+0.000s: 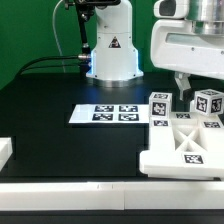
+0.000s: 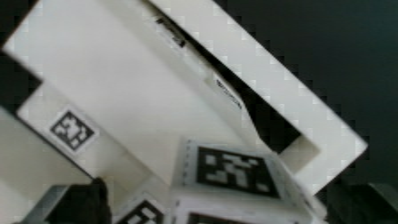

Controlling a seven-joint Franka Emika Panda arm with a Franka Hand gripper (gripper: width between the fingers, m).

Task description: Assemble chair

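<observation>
A black table [image 1: 50, 130] is seen across the exterior view, with a pale strip along its near edge. The marker board [image 1: 104, 114] is laid flat on it, around the middle, carrying four black-and-white square tags in two rows. A plain white block [image 1: 5, 152] is set at the near left edge, well apart from the board. Dark cables [image 1: 45, 62] are trailed along the far side, possibly over green backing.
</observation>
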